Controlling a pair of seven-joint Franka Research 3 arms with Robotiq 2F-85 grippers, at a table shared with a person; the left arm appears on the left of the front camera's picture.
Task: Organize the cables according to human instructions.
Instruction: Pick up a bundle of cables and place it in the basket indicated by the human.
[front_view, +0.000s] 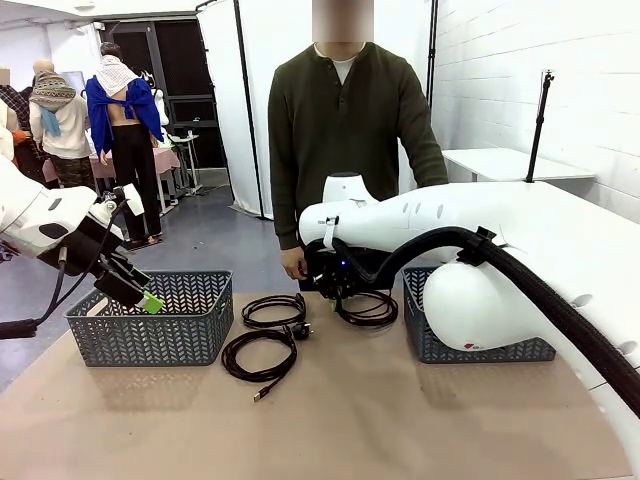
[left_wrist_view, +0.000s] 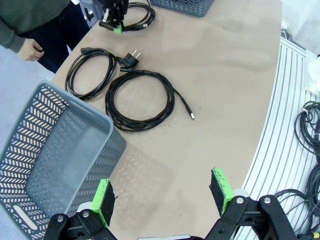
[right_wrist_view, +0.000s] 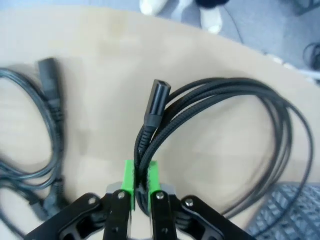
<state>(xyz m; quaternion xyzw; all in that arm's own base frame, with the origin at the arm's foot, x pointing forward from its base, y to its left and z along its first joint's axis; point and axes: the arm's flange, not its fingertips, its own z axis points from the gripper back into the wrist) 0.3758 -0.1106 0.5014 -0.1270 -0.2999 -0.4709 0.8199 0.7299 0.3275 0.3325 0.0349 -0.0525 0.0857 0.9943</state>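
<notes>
Front: left gripper (front_view: 150, 300) open, frame left. Right gripper (front_view: 336, 290) down on braided cable (front_view: 368, 324), centre.
Left wrist: plug cord (left_wrist_view: 129, 60) and thin cable (left_wrist_view: 142, 75) coiled upper left; thin cable's tail points lower right.
Right wrist: pads (right_wrist_view: 129, 176) clamp braided cable, connector pointing up.

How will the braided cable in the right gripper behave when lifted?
Likely floppy: the braided cable lies in loose loops, so the coil would probably sag and open. The right gripper pinches several strands at one spot, so its plug end may dangle.
</notes>
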